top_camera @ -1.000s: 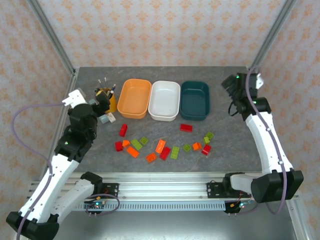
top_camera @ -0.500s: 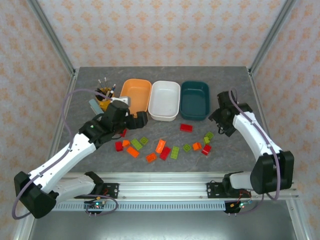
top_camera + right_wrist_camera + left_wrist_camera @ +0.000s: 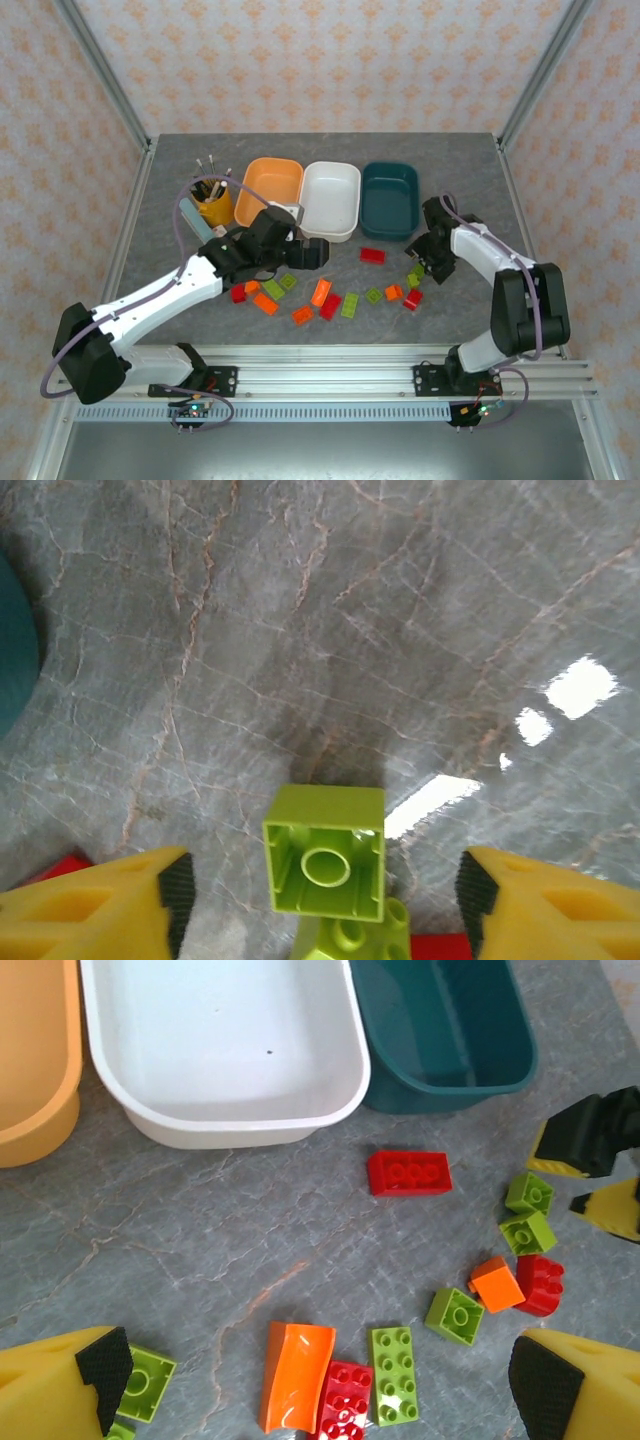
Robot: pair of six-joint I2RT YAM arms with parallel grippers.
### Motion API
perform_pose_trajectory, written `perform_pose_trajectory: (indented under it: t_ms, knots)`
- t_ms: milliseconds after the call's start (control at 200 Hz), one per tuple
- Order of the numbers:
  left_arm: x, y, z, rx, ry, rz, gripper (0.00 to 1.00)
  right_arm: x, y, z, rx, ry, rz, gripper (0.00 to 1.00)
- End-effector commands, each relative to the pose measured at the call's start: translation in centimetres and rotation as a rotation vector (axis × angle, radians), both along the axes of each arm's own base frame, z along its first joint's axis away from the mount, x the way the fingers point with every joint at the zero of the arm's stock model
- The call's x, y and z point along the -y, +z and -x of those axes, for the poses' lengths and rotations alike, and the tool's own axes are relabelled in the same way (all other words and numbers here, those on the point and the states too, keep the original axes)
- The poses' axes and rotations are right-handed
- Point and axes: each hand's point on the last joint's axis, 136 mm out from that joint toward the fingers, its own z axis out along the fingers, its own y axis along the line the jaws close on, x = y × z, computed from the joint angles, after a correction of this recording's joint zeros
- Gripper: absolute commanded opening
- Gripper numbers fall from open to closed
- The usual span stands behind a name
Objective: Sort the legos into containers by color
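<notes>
**Both grippers open over an unsorted scatter**

The right gripper (image 3: 325,890) hangs low over the right part of the grey table (image 3: 470,170) with its jaws wide apart. One yellow finger sits on either side of a lime green brick (image 3: 326,865), whose hollow underside faces the wrist camera. A second lime brick (image 3: 350,938) touches it on the side nearer the wrist. That straddle reads as the set-up for a pinch, and nothing is gripped yet.

The left gripper (image 3: 322,1372) is also spread and empty, held higher over the middle of the scatter. An orange curved brick (image 3: 295,1375), a red brick (image 3: 340,1405) and a lime plate (image 3: 393,1375) lie side by side between its fingers. I cannot tell which one it is lined up for. A lone red brick (image 3: 408,1172) lies nearer the tubs.

The orange tub (image 3: 268,185), white tub (image 3: 330,198) and dark teal tub (image 3: 390,198) stand close together in a row at the far side, all empty. Every lego lies on the table between the tubs and the arms, so sorting looks barely begun. A yellow cup of pens (image 3: 212,205) stands left of the orange tub.
</notes>
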Motion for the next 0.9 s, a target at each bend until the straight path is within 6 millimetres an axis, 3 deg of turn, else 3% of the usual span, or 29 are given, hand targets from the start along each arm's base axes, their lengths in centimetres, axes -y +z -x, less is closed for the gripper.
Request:
perform_pose_trajectory:
  t_ms: [0,340,550,741,896]
  knots:
    - [1.2,2.2,-0.7,0.052,-0.023,0.039,1.0,-0.2,-1.5,0.2,-0.022,-0.002,-0.002,0.67]
    - [1.3,2.2,-0.8,0.049,-0.012,0.045,1.0,0.1,-3.2,0.7,-0.081,-0.006,0.022,0.52]
    - [1.1,2.2,-0.8,0.051,-0.007,0.041,1.0,0.7,-2.9,0.8,-0.075,-0.014,0.052,0.39]
    - [1.3,3.6,-0.9,0.068,-0.01,0.058,1.0,1.5,0.1,0.4,-0.011,-0.011,0.092,0.36]
    - [1.6,5.9,-1.8,0.076,0.028,0.102,1.0,1.4,6.1,-1.5,0.134,0.033,0.119,0.35]
